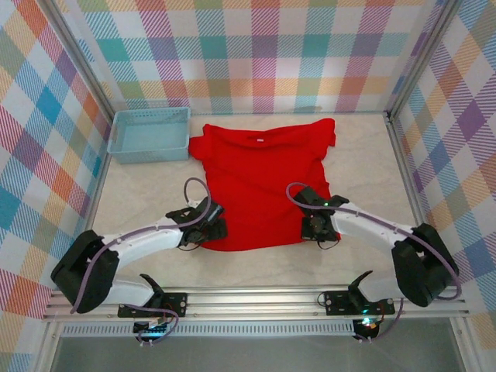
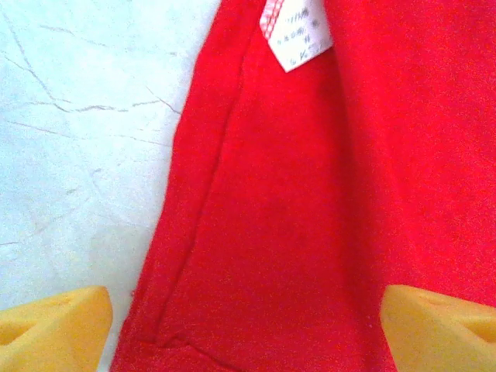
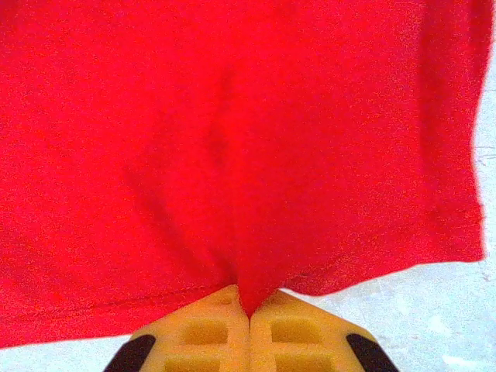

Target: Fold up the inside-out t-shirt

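While the right tool (image 3: 248,301) pinches its hem, the red t-shirt (image 1: 260,182) lies spread.

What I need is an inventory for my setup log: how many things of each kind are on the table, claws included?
Red t-shirt: 1
Blue basket: 1
Claws: 2, the left claw and the right claw
Total: 4

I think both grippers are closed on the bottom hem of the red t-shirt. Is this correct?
Not quite. The right gripper is closed on the bottom hem of the red t-shirt, but the left gripper is open. The left wrist view shows its jaws wide apart, one on each side of the shirt's corner.
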Controlling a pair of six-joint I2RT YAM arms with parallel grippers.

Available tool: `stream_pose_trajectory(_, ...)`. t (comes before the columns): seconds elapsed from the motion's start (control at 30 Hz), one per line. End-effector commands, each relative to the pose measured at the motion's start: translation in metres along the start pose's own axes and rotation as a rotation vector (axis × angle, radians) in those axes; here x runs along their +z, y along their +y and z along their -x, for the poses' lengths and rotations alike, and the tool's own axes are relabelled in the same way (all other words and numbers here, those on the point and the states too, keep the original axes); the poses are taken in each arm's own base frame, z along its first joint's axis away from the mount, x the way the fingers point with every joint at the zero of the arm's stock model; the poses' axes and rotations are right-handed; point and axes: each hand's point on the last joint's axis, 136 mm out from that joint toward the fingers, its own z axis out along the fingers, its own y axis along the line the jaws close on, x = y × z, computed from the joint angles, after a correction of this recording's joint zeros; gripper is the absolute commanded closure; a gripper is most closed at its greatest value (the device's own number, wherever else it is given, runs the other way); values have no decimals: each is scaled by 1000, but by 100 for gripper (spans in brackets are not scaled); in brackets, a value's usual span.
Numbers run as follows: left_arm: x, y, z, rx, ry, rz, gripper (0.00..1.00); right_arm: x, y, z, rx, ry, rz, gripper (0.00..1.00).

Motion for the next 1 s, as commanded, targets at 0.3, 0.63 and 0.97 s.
stream_pose_trajectory(0.3, -93, -108, 20, 459, -300, -220, 1, -73, 1, 9, 11, -113, 138, 100)
stream_pose_trajectory(0.63, -105, -195, -28, 717, -318, -462, 0, -108, 13, 24, 8, -189, 237, 100)
stream_pose_trajectory(0.97, -82, -196, -35, 709, -315, -404, 0, -53, -2, 0, 30, -64, 101, 86)
